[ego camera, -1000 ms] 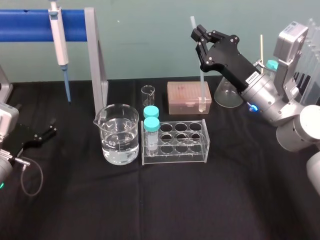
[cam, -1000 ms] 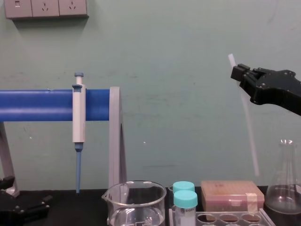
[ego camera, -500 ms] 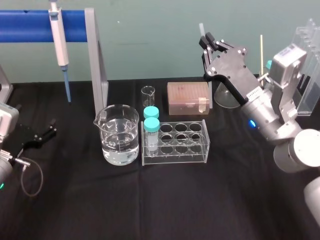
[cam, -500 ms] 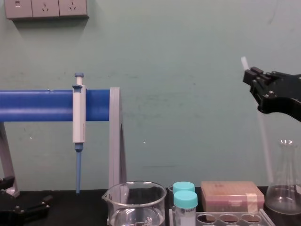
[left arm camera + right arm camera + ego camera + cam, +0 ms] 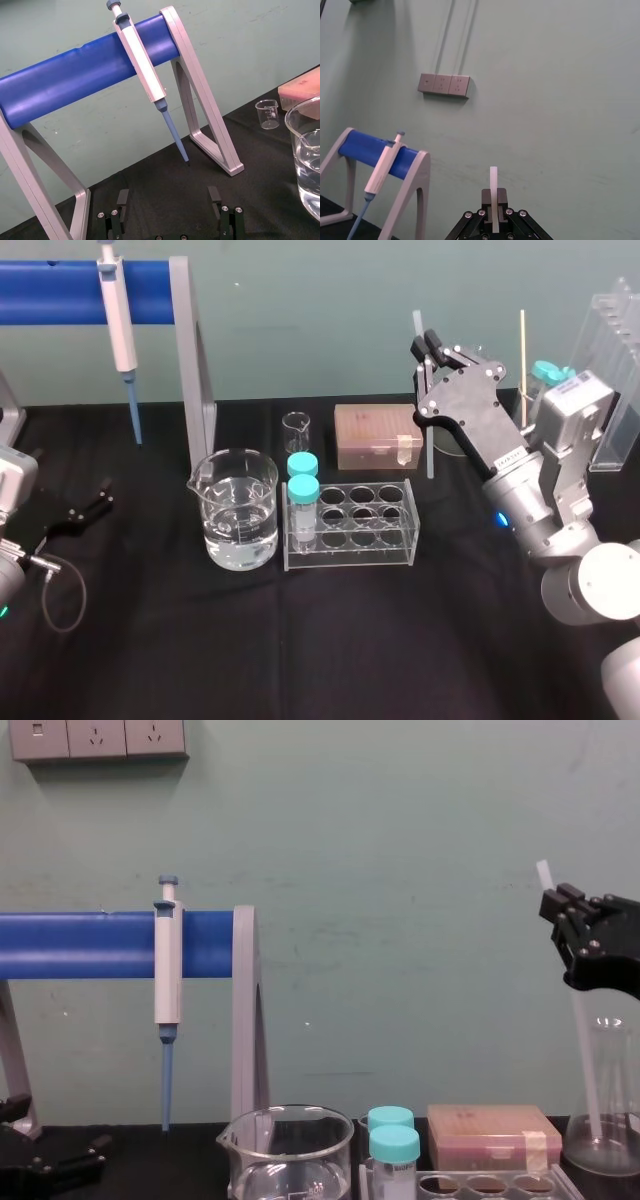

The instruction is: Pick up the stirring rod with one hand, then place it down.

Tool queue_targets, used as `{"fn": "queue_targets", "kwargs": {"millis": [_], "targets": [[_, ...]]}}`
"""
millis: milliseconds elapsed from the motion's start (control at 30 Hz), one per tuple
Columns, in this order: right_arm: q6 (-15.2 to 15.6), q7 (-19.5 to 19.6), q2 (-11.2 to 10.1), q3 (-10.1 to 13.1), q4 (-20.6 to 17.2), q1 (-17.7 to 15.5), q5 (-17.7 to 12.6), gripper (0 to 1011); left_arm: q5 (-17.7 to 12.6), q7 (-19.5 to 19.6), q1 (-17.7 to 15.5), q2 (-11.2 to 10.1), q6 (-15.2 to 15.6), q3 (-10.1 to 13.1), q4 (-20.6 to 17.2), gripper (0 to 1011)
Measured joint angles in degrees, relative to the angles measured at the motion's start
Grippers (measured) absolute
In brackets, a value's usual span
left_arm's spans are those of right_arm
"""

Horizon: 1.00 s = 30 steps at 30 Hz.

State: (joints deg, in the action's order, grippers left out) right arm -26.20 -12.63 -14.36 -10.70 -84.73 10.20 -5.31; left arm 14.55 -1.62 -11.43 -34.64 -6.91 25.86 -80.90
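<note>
Stirring rod (image 5: 428, 452) — near upright — clamped in right gripper (image 5: 425, 340).

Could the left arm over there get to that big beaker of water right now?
Probably yes: the left end effector rests open on the table, and nothing stands between it and the beaker.

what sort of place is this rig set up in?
Likely a chemistry lab bench: a clear glass beaker holding clear liquid, a white-and-blue pipette hung on a blue-barred stand, and the right gripper holding a thin translucent stirring rod. Left gripper parked, table's left.
</note>
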Motion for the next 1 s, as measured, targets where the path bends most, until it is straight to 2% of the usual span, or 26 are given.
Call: {"fn": "queue_targets", "kwargs": {"millis": [433, 1000], "targets": [[-1.16, 0.59, 1.59, 1.37, -0.87, -1.57, 2.94, 66, 0.00, 0.00, 0.00, 0.00, 0.00, 0.00, 0.00, 1000], [-1.07, 0.59, 1.49, 1.26, -0.87, -1.55, 2.72, 65, 0.00, 0.00, 0.00, 0.00, 0.00, 0.00, 0.00, 1000]]}}
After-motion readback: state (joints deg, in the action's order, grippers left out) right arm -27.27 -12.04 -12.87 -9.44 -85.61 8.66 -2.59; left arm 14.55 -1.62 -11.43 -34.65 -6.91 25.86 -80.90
